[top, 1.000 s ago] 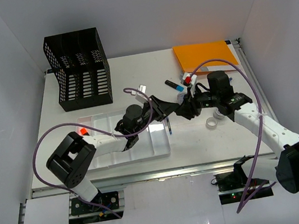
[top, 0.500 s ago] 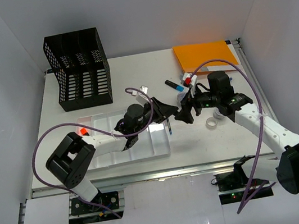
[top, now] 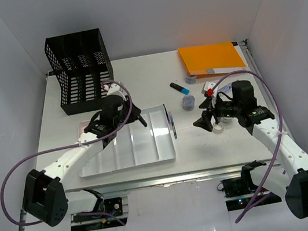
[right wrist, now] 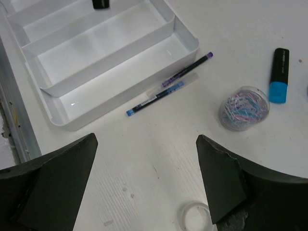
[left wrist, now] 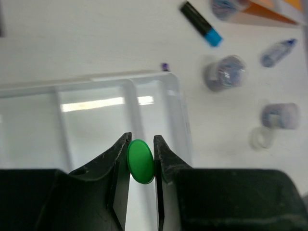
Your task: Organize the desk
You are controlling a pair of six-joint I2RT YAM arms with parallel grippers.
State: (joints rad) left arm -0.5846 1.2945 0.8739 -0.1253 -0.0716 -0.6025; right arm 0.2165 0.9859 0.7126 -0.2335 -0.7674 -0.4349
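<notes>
The desk (top: 142, 79) is a white tabletop holding a white compartmented tray (top: 125, 149). My left gripper (top: 137, 118) hangs over the tray's far right part. In the left wrist view it (left wrist: 141, 140) is shut on a black highlighter with a green end (left wrist: 140, 161), seen end-on above a tray divider (left wrist: 131, 103). My right gripper (top: 206, 120) hovers right of the tray, open and holding nothing (right wrist: 147, 140), above bare desk. Two pens, one blue and one purple, lie on the desk along the tray's right edge.
A black mesh file organizer (top: 81, 71) stands at the back left and an orange folder (top: 210, 58) at the back right. A black-and-blue highlighter (top: 179, 87), a jar of paper clips (top: 188, 103) and a tape ring (right wrist: 197, 215) lie near the right gripper.
The two grippers were together right of the tray. The right gripper opened and drew back right. The left arm swung left and back over the tray, carrying the green-ended highlighter.
</notes>
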